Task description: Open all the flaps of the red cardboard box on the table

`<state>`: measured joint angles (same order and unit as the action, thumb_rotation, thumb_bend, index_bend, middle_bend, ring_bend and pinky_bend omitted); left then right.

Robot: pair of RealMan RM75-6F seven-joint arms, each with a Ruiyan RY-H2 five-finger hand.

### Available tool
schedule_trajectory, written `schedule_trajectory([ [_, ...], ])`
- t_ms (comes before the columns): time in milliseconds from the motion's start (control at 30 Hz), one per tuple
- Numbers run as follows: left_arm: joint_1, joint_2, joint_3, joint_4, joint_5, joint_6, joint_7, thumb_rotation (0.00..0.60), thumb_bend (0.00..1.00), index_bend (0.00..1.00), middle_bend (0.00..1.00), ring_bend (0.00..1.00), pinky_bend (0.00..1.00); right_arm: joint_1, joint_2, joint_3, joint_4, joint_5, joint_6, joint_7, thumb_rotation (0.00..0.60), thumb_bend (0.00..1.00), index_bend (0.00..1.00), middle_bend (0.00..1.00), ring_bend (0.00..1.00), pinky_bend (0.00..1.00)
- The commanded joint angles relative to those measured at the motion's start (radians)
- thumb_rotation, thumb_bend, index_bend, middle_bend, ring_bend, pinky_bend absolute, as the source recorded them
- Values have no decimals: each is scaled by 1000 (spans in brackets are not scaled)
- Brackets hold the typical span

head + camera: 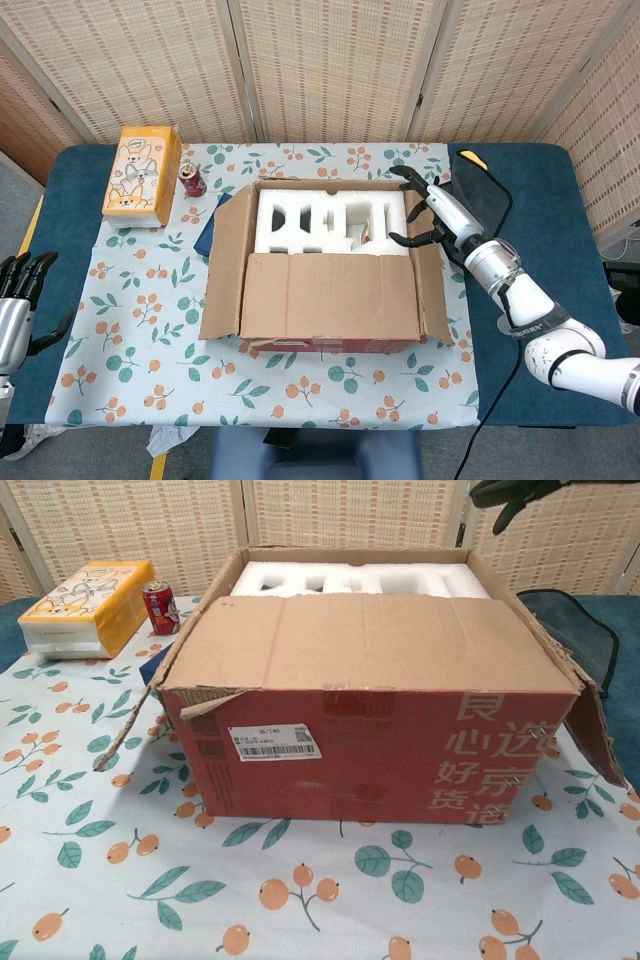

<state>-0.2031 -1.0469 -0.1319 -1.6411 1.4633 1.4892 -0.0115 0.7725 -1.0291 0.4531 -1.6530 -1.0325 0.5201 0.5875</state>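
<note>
I had the red cardboard box [330, 265] mid-frame on the bench [530, 190]: three flaps were folded out, but the near flap [330, 295] lay shut. My right hand [432, 215] hovered above its right rim, fingers [405, 238] spread, empty; my left hand [18, 300] idled lower left, open.

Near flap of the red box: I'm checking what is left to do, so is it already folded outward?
No, the near flap lies flat over the box, covering the front of the foam insert.

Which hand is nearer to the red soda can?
Left. The left hand is at the table's near-left edge; the right hand is beyond the box, farther from the soda can.
</note>
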Motion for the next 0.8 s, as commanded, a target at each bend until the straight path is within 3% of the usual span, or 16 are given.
schedule_trajectory([
  [33, 0, -2, -1, 3, -2, -1, -1, 600, 423, 4, 146, 43, 61, -42, 5, 46, 24, -56, -159, 188, 600, 338, 0, 0, 125, 401],
  [333, 8, 1, -1, 5, -6, 4, -8, 600, 424, 3, 146, 42, 60, -67, -77, 80, 82, -230, -199, 324, 600, 337, 0, 0, 124, 401],
  [800, 4, 1, -3, 20, -13, -10, -19, 600, 424, 1, 146, 44, 55, -27, -130, 9, 166, -399, -164, 442, 600, 337, 0, 0, 106, 397],
])
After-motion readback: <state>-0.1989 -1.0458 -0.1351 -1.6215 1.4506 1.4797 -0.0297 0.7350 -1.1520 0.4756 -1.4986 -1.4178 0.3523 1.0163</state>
